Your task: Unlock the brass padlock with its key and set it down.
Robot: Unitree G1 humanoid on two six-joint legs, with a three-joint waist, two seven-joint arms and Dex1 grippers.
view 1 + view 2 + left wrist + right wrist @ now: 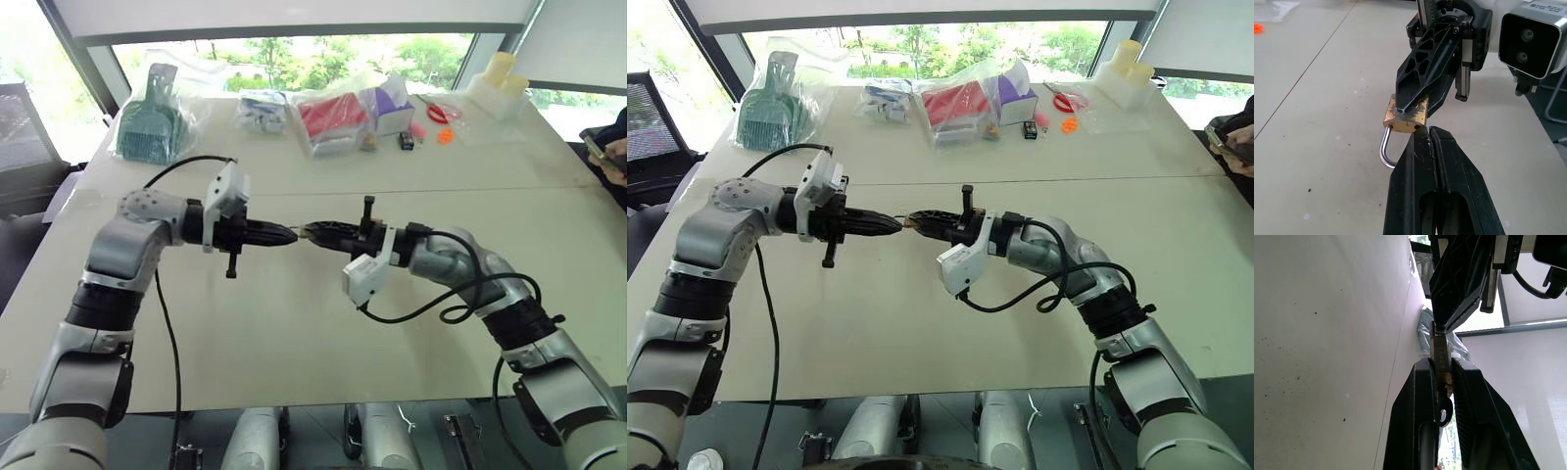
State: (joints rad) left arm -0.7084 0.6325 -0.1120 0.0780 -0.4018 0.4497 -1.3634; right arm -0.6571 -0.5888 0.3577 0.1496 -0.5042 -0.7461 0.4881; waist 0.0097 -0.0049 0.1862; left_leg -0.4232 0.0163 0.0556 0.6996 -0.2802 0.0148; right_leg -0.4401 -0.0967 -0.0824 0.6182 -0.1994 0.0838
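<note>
The brass padlock (1404, 121) hangs in the air above the table (294, 343), between my two grippers, which meet tip to tip. My right gripper (1411, 106) is shut on its brass body. The silver shackle (1384, 147) curves out of the body and runs behind my left gripper (1431, 138), which is shut with nothing between its tips. In the right wrist view the thin brass body (1442, 363) sits between the right fingers (1418, 396). A small dark ringed piece (1444, 413) shows at its lower end; I cannot tell whether that is the key.
Along the table's far edge lie a bagged green item (149, 127), a bagged red item (333, 116), small orange trinkets (446, 135) and white containers (498, 83). A person holding a phone (609, 152) is at the right edge. Bare tabletop lies below both grippers.
</note>
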